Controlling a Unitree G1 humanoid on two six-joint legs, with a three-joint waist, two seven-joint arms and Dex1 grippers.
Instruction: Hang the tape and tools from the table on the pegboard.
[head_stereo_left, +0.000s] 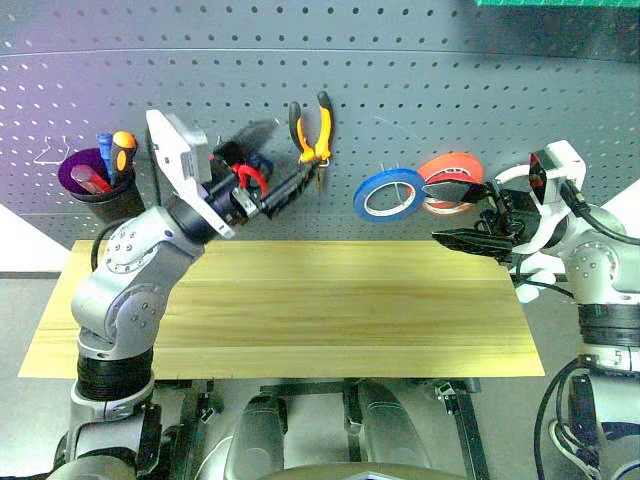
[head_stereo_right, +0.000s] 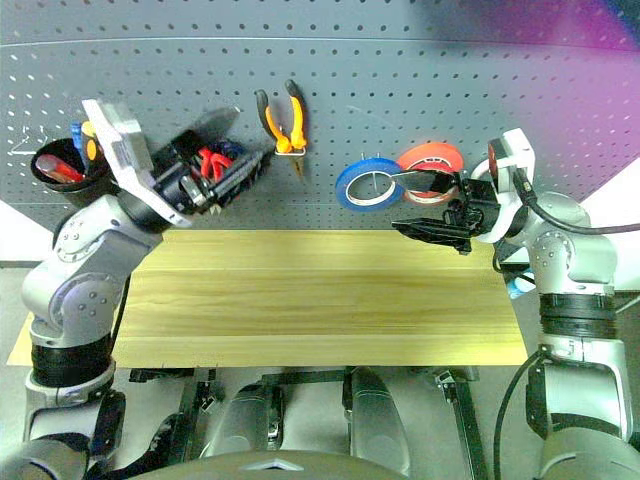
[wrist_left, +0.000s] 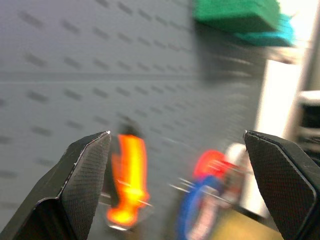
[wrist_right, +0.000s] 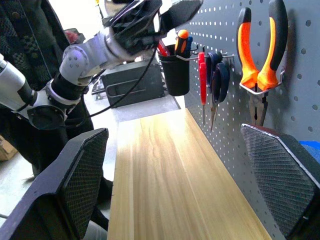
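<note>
Hanging looks finished: pliers (head_stereo_left: 312, 128) and red scissors (wrist_right: 202, 75) sit on pegboard (head_stereo_left: 400, 90) hooks, and the counter (head_stereo_left: 300, 300) lies bare. Both the left gripper (head_stereo_left: 290, 190) and right gripper (head_stereo_left: 465, 215) hold fingers wide, empty. Next, I judge, withdraw.

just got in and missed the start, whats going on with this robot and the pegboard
The robot is hanging things on the pegboard. The pliers hang on a hook, the red-handled scissors hang beside a blue-handled pair, and a blue roll and a red roll sit on hooks further right. The table is bare. Both grippers are open and hold nothing: the left gripper is up by the scissors and pliers, the right gripper by the tape rolls.
</note>
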